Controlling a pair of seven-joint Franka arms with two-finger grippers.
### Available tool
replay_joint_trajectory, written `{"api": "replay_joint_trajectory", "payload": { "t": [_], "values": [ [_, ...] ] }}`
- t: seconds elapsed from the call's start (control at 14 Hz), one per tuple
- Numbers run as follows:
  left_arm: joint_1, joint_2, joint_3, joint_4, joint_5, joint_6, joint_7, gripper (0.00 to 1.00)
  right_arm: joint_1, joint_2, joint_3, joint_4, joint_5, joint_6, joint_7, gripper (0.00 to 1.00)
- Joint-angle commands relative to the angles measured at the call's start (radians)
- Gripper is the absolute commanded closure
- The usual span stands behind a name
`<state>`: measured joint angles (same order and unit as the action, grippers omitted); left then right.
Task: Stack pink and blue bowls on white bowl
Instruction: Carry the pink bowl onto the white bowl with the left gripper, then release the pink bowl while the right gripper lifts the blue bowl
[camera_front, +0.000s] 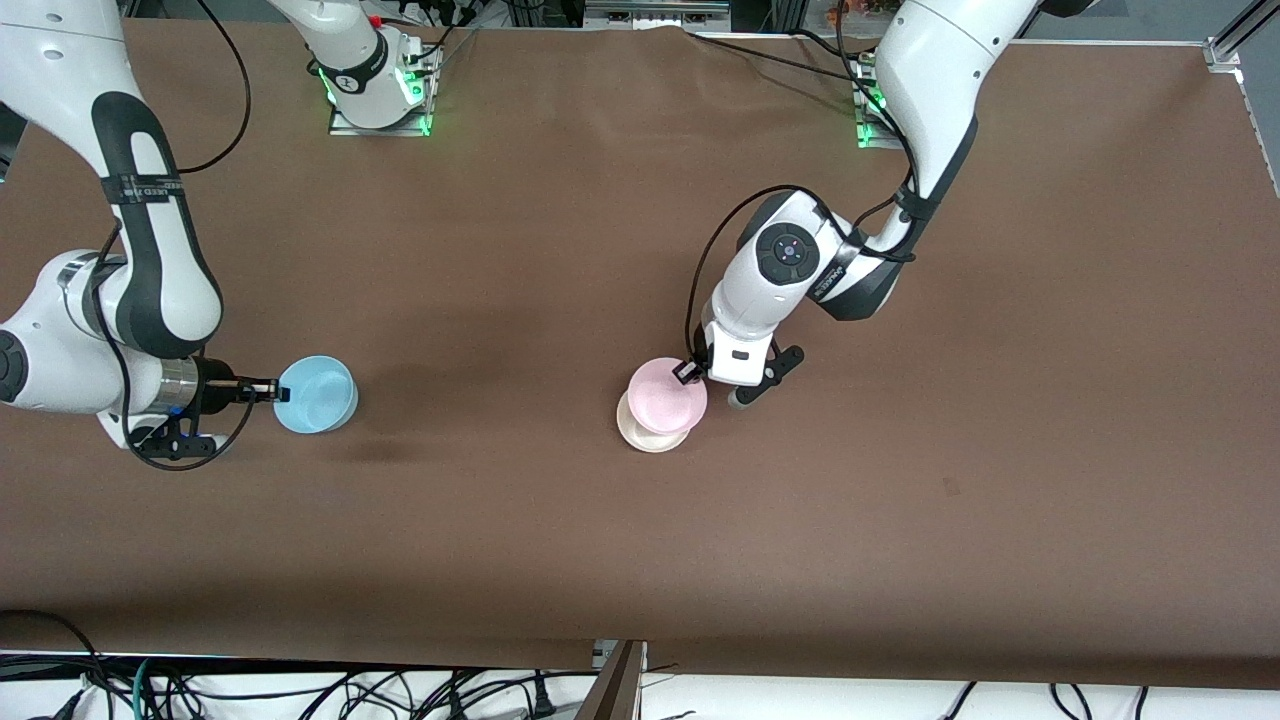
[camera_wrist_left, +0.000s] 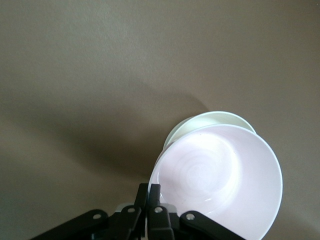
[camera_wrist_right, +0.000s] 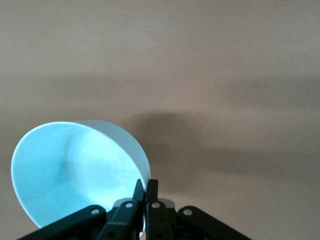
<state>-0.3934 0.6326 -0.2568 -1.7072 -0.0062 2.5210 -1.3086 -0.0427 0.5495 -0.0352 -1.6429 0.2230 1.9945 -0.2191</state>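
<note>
Step in hand: the pink bowl's placement. The left gripper (camera_front: 690, 372) has its fingers pinched tight on the rim of the pink bowl (camera_front: 667, 395), which hangs tilted over the white bowl (camera_front: 648, 427) at mid-counter. In the left wrist view the white bowl's rim (camera_wrist_left: 210, 121) peeks out under the pink bowl (camera_wrist_left: 220, 180), so the two overlap but are not concentric. Whether the pink bowl already touches the white one is hard to tell from above; it looks just off it.

The right gripper (camera_front: 268, 392) is also pinched shut, on the rim of the blue bowl (camera_front: 316, 394), toward the right arm's end of the counter (camera_front: 900, 500) and well apart from the stack. In the right wrist view the blue bowl (camera_wrist_right: 75, 175) sits tilted in the grip; likely lifted, or about to be.

Next move, as a judgement: the left arm needs to centre and level the pink bowl over the white one, lower it, then let go and back off before the blue bowl comes in.

Clearance: bare counter between the blue bowl and the stack, so the carry path is open. Both bowls sit far from any counter edge. The main conflict is the left arm occupying the space above the stack, so the arms must take turns.
</note>
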Motion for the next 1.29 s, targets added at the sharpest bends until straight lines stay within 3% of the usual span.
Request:
{"api": "replay_joint_trajectory", "payload": {
  "t": [0.0,0.36,1.21],
  "values": [
    [-0.036,0.016,0.025,0.015,0.015,0.018,-0.043,1.0,0.036,-0.017,-0.002,0.06,-0.008,-0.092,-0.005,1.0],
    [-0.051,0.047,0.027,0.035,0.087,0.058,-0.121,1.0,0.122,-0.019,0.001,0.115,-0.008,-0.155,0.163,1.0],
    [-0.07,0.119,0.07,0.116,0.089,0.058,-0.124,1.0,0.277,-0.016,0.02,0.189,0.019,-0.174,0.513,1.0]
  ]
}}
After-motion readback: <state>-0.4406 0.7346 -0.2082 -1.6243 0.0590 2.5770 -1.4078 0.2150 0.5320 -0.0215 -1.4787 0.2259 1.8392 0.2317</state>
